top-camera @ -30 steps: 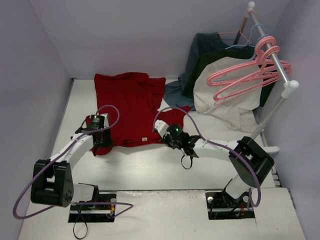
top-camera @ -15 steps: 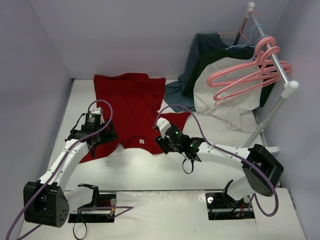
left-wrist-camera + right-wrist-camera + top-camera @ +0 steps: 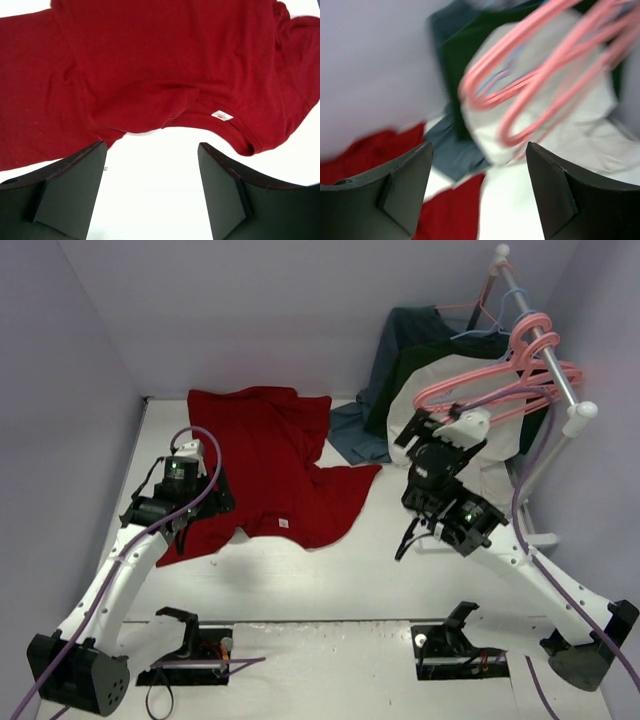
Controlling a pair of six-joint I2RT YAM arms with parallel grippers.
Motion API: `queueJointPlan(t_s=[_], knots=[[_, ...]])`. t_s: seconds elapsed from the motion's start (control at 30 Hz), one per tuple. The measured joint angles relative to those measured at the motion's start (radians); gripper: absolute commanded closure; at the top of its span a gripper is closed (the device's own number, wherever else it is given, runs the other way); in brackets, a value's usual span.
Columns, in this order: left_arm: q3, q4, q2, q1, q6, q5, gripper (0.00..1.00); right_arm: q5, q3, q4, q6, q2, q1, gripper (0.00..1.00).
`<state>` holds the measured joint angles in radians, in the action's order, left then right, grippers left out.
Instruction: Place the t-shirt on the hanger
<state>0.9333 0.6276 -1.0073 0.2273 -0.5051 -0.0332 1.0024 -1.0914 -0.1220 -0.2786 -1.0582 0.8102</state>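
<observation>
The deep-red t-shirt lies spread on the white table, its collar with the small white label at the near edge. The left wrist view shows the t-shirt and label just beyond my fingers. My left gripper hovers open over bare table beside the left sleeve, holding nothing. My right gripper is raised, open and empty, pointing at the salmon-pink hangers on the rail. They look blurred in the right wrist view.
A white-poled rack stands at the back right with several pink hangers and a thin blue hanger. A dark blue-grey garment and a cream-and-dark-green garment hang from it down to the table. Walls close in on three sides.
Both grippers opened and let go of the t-shirt's near edge. The right arm swung up and to the right towards the hangers. The left arm lifted and drew slightly left.
</observation>
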Motion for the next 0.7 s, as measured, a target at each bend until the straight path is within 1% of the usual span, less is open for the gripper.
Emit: queueJointPlan(t_s=[0.07, 0.13, 0.2, 0.3, 0.4, 0.5, 0.7], knots=[[0.011, 0.005, -0.013, 0.016, 0.002, 0.0, 0.3, 0.074, -0.021, 0.001, -0.026, 0.001, -0.066, 0.31], [0.02, 0.011, -0.022, 0.03, 0.004, -0.005, 0.3, 0.119, -0.029, 0.007, -0.039, -0.005, -0.157, 0.31], [0.027, 0.017, -0.026, 0.041, 0.005, -0.014, 0.3, 0.139, -0.03, 0.02, -0.047, -0.011, -0.248, 0.32], [0.038, 0.027, -0.027, 0.054, 0.005, -0.029, 0.3, 0.146, -0.044, 0.04, -0.056, -0.021, -0.35, 0.32], [0.043, 0.027, -0.026, 0.062, 0.004, -0.045, 0.3, 0.125, -0.085, 0.044, -0.066, -0.043, -0.439, 0.31], [0.043, 0.028, -0.025, 0.068, 0.004, -0.053, 0.3, 0.079, -0.128, 0.046, -0.084, -0.079, -0.5, 0.3], [0.043, 0.029, -0.021, 0.068, 0.005, -0.07, 0.3, -0.007, -0.177, 0.047, -0.114, -0.174, -0.575, 0.31]])
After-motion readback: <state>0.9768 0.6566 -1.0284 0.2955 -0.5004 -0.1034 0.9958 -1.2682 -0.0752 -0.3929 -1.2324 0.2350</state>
